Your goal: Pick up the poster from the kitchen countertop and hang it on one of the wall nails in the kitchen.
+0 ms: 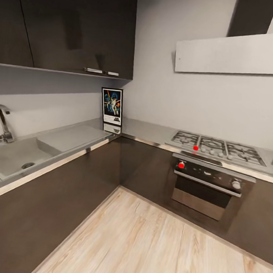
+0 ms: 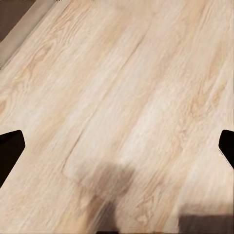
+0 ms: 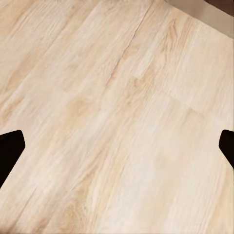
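Note:
The poster (image 1: 111, 106) stands upright in the far corner of the kitchen countertop (image 1: 147, 131), leaning against the wall; it has a black frame and colourful figures on dark blue. Its mirror image shows in the glossy slab just below it. The pale grey countertop runs in an L over dark cabinet fronts. In the left wrist view my left gripper (image 2: 117, 151) hangs open over the wood-plank floor, its dark fingertips (image 2: 9, 151) wide apart. My right gripper (image 3: 117, 151) is also open above the floor, holding nothing.
A sink (image 1: 16, 155) with a tap (image 1: 4, 124) is set in the left run. A gas hob (image 1: 217, 149) and oven (image 1: 208, 187) sit in the right run under a pale hood (image 1: 233, 54). Dark upper cabinets (image 1: 71, 24) hang above the left counter. Light wood floor (image 1: 144, 244) lies between.

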Controlling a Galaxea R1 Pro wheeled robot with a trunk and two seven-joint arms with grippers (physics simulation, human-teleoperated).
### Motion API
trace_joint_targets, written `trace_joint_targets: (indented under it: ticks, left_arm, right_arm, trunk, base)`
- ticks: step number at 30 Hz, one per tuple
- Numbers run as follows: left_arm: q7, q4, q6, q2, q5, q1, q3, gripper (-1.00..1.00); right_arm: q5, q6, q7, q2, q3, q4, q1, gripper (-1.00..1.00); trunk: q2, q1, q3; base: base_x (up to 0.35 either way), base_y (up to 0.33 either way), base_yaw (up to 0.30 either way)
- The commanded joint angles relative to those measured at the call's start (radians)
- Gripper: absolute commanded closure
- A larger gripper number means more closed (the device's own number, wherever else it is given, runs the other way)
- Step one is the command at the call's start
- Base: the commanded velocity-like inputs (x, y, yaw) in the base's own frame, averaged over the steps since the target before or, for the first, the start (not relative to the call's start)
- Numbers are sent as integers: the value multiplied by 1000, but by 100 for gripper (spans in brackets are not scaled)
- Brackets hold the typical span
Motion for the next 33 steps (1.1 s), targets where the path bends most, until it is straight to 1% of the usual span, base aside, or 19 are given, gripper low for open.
trace_joint_targets:
  ticks: [1,11,20,28,33]
  left_arm:
    - [0,-1,-1,0,0,0,1,-100]
    - [0,-1,0,0,0,0,2,-100]
    - [0,-1,-1,0,0,0,4,-100]
    - [0,-1,-1,0,0,0,4,-100]
    - [0,-1,0,0,1,0,4,-100]
  right_arm:
    - [1,-3,-1,0,0,1,-1,-100]
    - [1,-3,-1,0,0,1,-1,-100]
    - [1,-3,-1,1,0,1,-1,-100]
    - [-3,-3,4,1,1,-2,-1,-100]
    - [-5,-1,5,8,3,-35,-4,-100]
  trunk:
    - [0,0,-1]
    - [0,0,-1]
    - [0,0,-1]
    - [0,0,-1]
    - [0,0,-1]
  base:
    - [256,-239,281]
    - [261,-228,282]
    - [301,-143,274]
    - [291,-193,58]
    - [282,-212,5]
